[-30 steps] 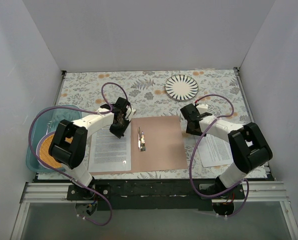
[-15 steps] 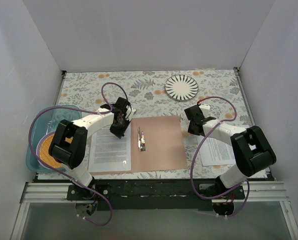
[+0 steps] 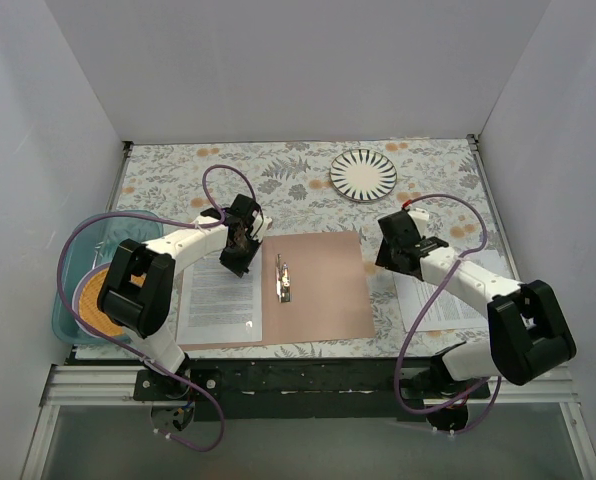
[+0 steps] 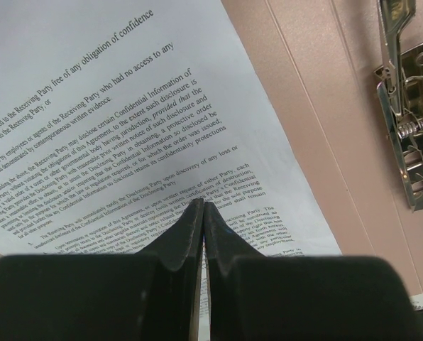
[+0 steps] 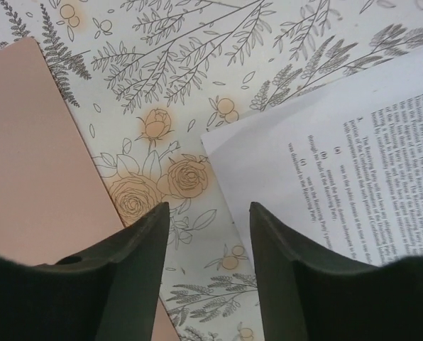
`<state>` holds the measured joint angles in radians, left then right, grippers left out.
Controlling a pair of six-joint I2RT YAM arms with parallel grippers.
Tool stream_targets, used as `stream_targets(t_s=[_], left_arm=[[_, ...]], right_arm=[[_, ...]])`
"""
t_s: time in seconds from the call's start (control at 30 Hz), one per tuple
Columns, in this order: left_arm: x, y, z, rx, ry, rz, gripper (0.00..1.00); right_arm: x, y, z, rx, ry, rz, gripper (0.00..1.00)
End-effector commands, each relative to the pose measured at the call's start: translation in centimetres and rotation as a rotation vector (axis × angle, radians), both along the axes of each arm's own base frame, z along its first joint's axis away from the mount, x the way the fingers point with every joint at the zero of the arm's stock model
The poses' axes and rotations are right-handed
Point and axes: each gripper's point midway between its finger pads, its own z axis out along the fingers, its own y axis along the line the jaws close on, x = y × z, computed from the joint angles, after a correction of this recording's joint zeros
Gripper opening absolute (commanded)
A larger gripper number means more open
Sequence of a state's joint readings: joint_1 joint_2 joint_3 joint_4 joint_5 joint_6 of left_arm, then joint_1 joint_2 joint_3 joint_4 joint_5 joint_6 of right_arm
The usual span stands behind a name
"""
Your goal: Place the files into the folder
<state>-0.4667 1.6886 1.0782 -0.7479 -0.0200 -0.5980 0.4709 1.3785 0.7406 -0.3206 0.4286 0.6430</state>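
The brown folder (image 3: 323, 285) lies open on the table, its silver fastener (image 3: 283, 278) at the spine. One printed sheet (image 3: 218, 300) lies on its left half. My left gripper (image 3: 235, 263) is shut, its tips down on that sheet's top right part; the left wrist view shows the shut tips (image 4: 203, 204) over the sheet (image 4: 126, 142), with folder (image 4: 318, 142) and fastener (image 4: 407, 128) to the right. A second sheet (image 3: 433, 300) lies on the tablecloth right of the folder. My right gripper (image 3: 392, 264) is open and empty, over the cloth (image 5: 209, 206) between folder (image 5: 34, 156) and sheet (image 5: 339, 177).
A round striped plate (image 3: 363, 174) sits at the back right. A teal tray (image 3: 78, 262) with an orange round mat (image 3: 96, 298) stands at the left edge. White walls close in the table on three sides.
My right arm has swung to the right, off the folder's top right corner and toward the second sheet. The left arm and the sheet under it have not moved.
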Motion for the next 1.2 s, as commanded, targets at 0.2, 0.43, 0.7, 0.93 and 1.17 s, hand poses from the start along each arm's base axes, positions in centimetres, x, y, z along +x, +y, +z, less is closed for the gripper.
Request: stream_targets(t_s=[0.2,0.43,0.7,0.93,1.17], left_arm=[[0.9,-0.6,1.8,-0.041,-0.059,-0.001,0.0],[0.8,-0.6,1.8,-0.045,-0.057,-0.002,0.0],[0.8,-0.7,1.9,-0.047,-0.054,-0.003,0.0],[0.6,-0.6,1.9,-0.044,-0.054,-0.006,0.0],[1.0,-0.8,2.1,-0.049,-0.058,-0.003,0.0]], right_arm=[[-1.2,-5.8,0.0,-0.159,0.065,-0.23,0.88],[-2.6,-7.5,-3.0,-0.076,0.135,-0.28,0.92],[-3.7,-3.7,-6.4,0.141,0.197,-0.19,0.86],[-4.7,-0.4,-7.5,0.334,0.211,-0.142,0.64],[-4.8,2.2,-6.3,0.468,0.206,-0.068,0.61]])
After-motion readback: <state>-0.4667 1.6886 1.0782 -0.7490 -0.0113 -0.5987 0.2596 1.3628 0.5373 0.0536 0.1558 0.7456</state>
